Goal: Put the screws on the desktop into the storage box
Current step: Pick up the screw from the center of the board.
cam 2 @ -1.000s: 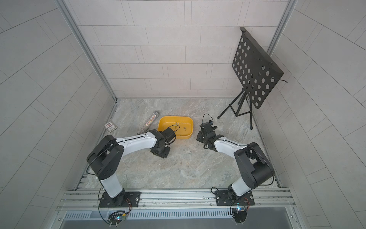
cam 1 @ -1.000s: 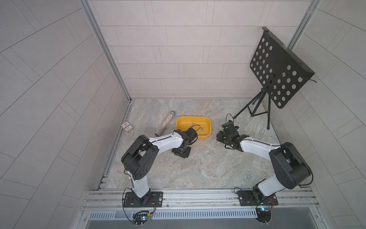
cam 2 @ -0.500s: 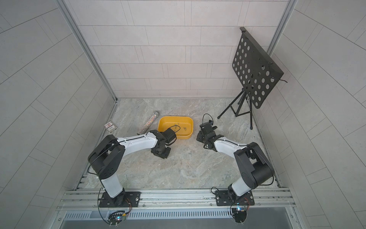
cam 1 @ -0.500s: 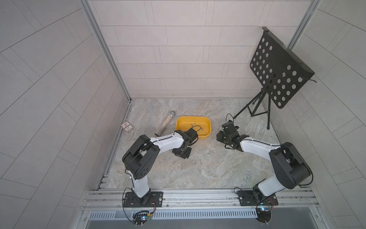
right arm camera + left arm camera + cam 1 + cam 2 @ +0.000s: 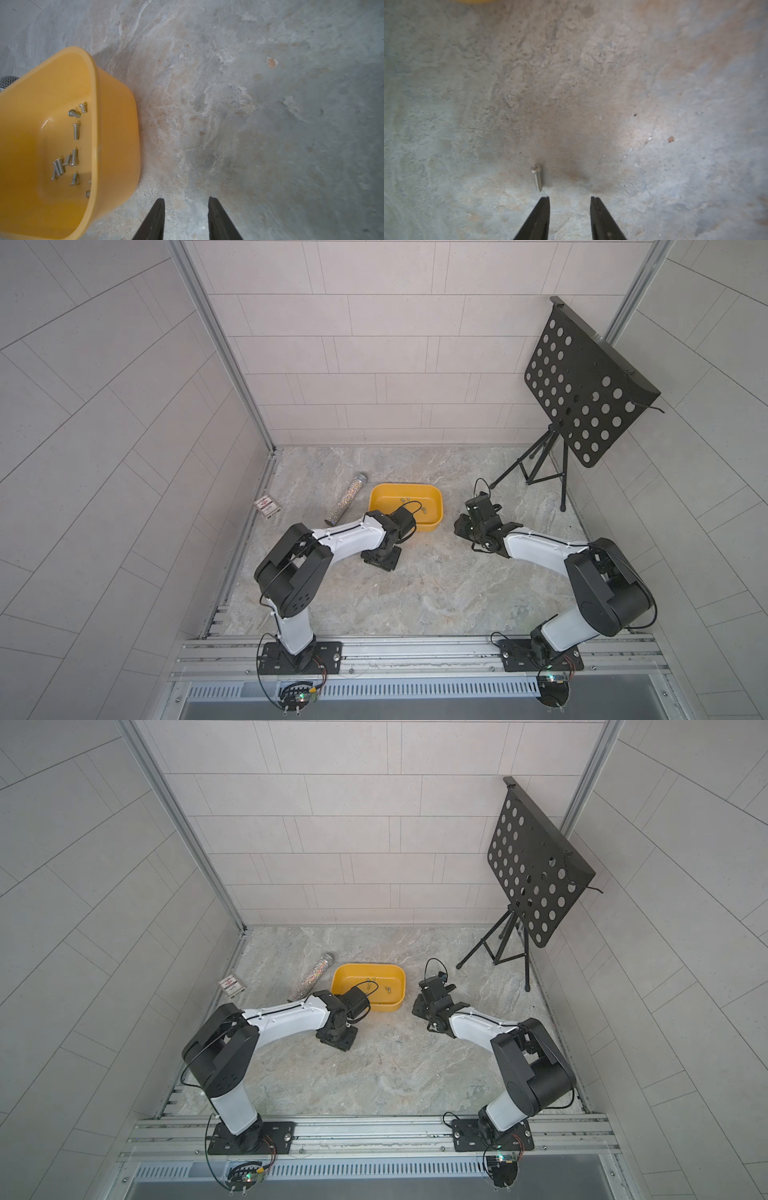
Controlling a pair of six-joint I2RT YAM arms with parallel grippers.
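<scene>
Step in hand, by judgement: pick-up of a single screw (image 5: 537,178) lying flat on the table (image 5: 654,83), just ahead of the left end effector (image 5: 570,198) and offset to one side of its gap. That end effector stood partly open, holding nothing. The next move would call for a small sideways shift to straddle the shaft, then descent and closure. The left arm (image 5: 349,537) reached low, wrist pointed down near the storage box (image 5: 116,135). The right end effector (image 5: 186,199), likewise partly open and empty, hovered beside the box, which held several screws (image 5: 75,131).

Glossy plastic storage box (image 5: 116,135), metal screws (image 5: 76,131)
</scene>
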